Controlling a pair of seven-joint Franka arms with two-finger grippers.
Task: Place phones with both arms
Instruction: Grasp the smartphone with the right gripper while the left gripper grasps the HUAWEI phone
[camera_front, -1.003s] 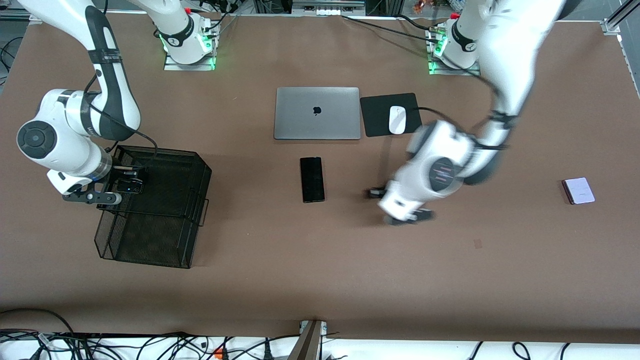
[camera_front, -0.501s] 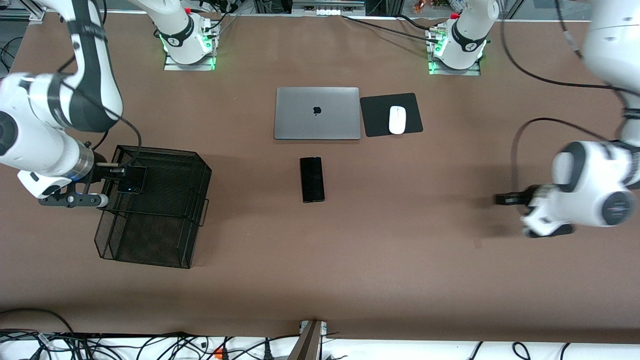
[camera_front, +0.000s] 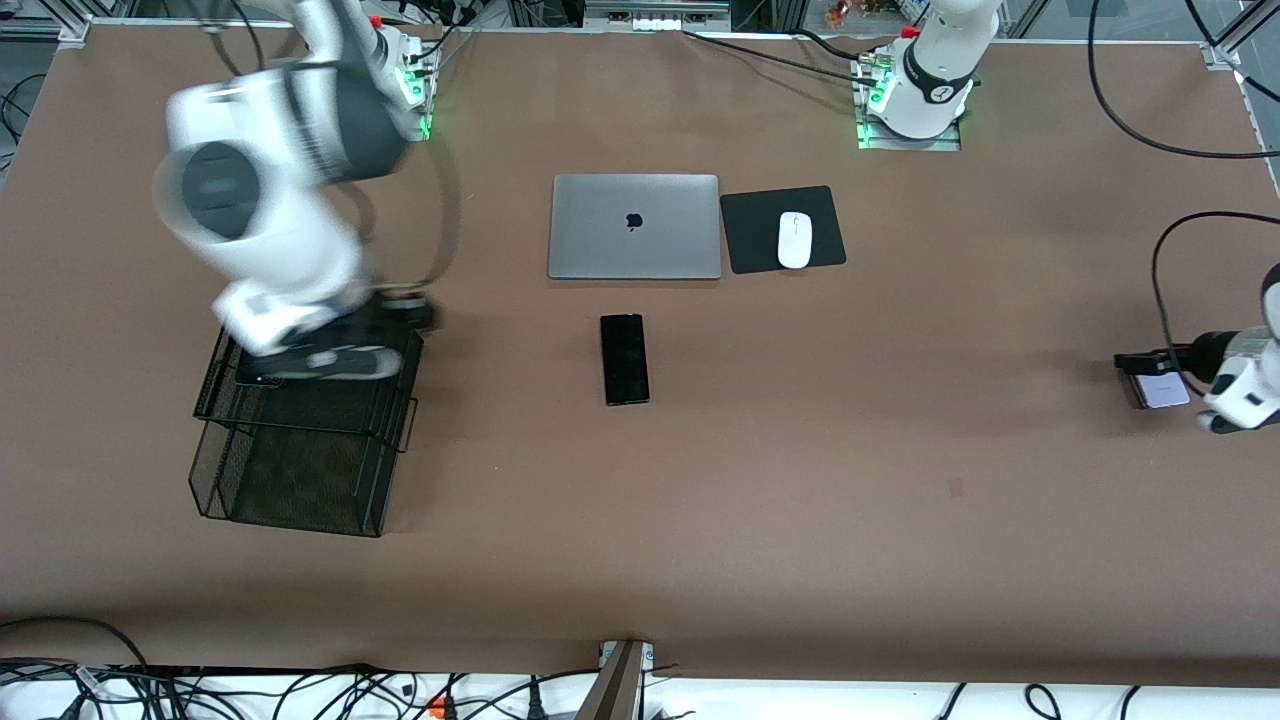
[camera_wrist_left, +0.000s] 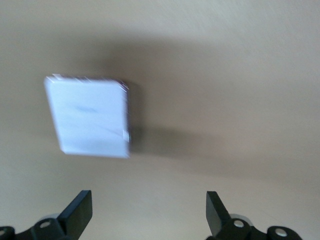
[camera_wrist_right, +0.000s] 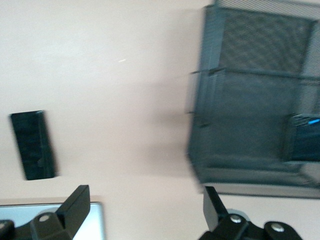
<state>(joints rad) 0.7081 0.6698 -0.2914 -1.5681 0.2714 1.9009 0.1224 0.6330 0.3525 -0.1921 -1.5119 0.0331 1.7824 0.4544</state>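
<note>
The long slim black slab phone (camera_front: 624, 358) lies flat in the middle of the table, nearer to the front camera than the grey laptop; it also shows in the right wrist view (camera_wrist_right: 32, 145). The small black flip phone (camera_front: 255, 378) lies in the black mesh basket (camera_front: 300, 470), mostly hidden by the right arm; the right wrist view shows it too (camera_wrist_right: 305, 137). My right gripper (camera_front: 415, 318) is open and empty over the basket's corner nearest the laptop. The pale lilac-white flip phone (camera_front: 1162, 390) lies at the left arm's end. My left gripper (camera_front: 1135, 362) hangs open over it, apart from it (camera_wrist_left: 90, 117).
A closed grey laptop (camera_front: 634, 226) lies near the arms' bases, with a white mouse (camera_front: 794, 239) on a black pad (camera_front: 750, 230) beside it. The laptop's corner shows in the right wrist view (camera_wrist_right: 97, 225). Cables run along the table's edge nearest the front camera.
My right gripper let go of the black flip phone in the basket and swung up toward the laptop. My left arm swept from the table's middle to over the lilac-white phone.
</note>
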